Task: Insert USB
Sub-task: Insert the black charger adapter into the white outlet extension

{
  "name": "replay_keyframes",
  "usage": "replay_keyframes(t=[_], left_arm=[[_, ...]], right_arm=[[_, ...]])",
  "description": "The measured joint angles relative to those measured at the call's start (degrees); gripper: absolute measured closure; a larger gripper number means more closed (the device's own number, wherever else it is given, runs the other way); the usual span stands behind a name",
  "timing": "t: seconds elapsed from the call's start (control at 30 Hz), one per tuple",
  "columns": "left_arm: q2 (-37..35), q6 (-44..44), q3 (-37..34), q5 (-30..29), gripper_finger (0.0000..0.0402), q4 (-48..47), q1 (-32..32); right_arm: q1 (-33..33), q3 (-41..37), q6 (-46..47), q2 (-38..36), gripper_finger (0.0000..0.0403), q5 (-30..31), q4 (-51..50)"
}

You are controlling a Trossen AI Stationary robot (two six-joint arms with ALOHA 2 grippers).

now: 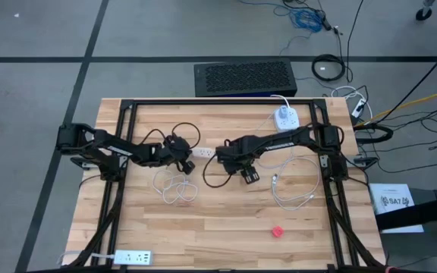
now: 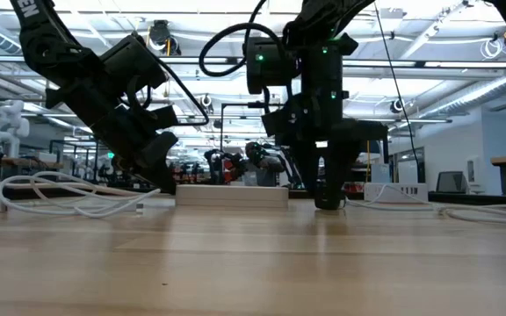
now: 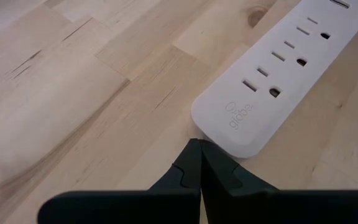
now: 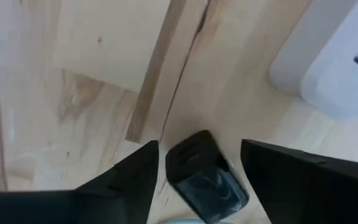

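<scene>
Near the centre of the high view, the left gripper (image 1: 180, 155) is pressing its tightly closed, empty fingertips (image 3: 197, 163) against the rounded end of the white Globe power strip (image 3: 278, 81), apparently bracing it. The right gripper (image 4: 197, 163) is hovering low over the table, just beside the strip's other end at centre frame, with its jaws standing wide apart; a small black plug-like object (image 4: 205, 174), likely the USB connector, is lying between them in the right wrist view, and whether they are actually touching it cannot be told. The main risk appears to be that the jaws are closing off-centre and knocking the connector askew, or that the strip is sliding under the insertion push if the left fingertips are slipping off its curved end. The black cable (image 1: 218, 180) is looping below the right gripper and the coiled white cable (image 1: 174, 188) is lying lower left of centre, so either could be snagging a sweeping arm. Open wood is spreading across the lower half of the table (image 1: 226, 243), well away from its edges; a small red object (image 1: 277, 230) is sitting at lower right.
</scene>
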Motion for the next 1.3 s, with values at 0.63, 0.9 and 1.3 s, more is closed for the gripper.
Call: replay_keyframes(t=[0.63, 0.9, 1.3], left_arm=[[-0.02, 0.02, 0.02, 0.02, 0.04, -0.15, 0.0], [-0.02, 1.06, 0.02, 0.28, 0.04, -0.15, 0.0], [-0.02, 1.09, 0.02, 0.56, 0.04, -0.18, 0.0]], right_arm=[[0.59, 4.76, 15.75, -0.79, 0.0327, -0.35, -4.89], [0.59, 5.73, 31.78, -0.81, 0.0214, -4.53, -13.35], [-2.6, 5.71, 44.9, -1.19, 0.0156, -4.4, -18.97]])
